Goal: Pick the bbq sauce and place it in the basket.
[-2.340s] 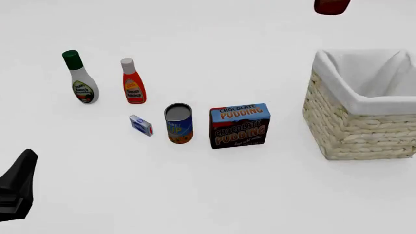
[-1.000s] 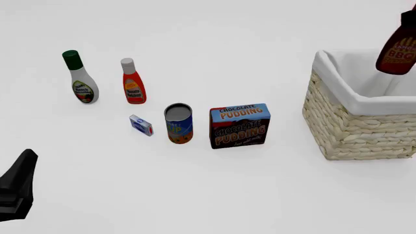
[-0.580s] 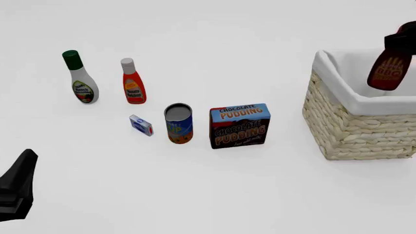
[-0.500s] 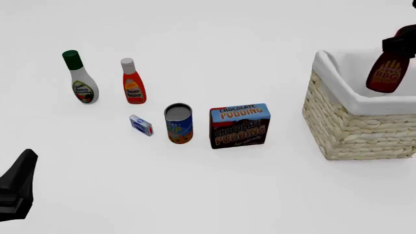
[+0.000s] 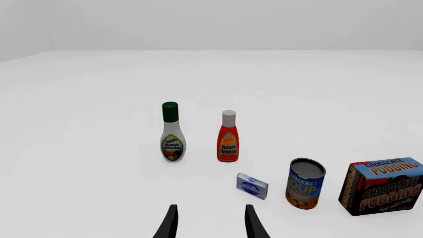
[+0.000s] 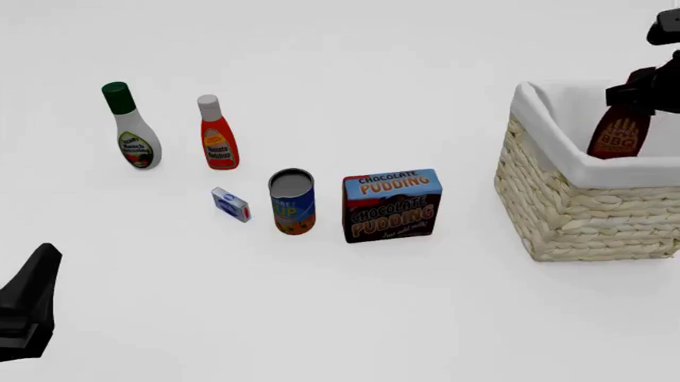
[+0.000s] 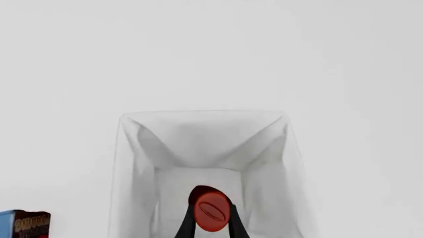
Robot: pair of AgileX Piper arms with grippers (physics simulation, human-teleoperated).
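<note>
Hanging over basket: sauce [image 6: 617,134], tilted, lower half inside the liner
Basket [image 6: 587,215]: right side of table, white liner over its rim
Right gripper [image 7: 211,220]: clenched on the sauce at its red cap, fingers either side
Left gripper [image 5: 209,222]: fingers apart, nothing between them, low at near left
Pudding box [image 6: 392,204]: left of basket, upright
Soup can [image 6: 292,200]: just left of the box
Ranch bottle [image 6: 132,128], ketchup [image 6: 216,135]: standing at far left
Small blue packet [image 6: 231,204]: beside the can

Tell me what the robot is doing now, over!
Right gripper shut on dark brown-red bbq sauce bottle, low inside woven wicker basket. Left gripper open, idle. Nothing blocking.
</note>
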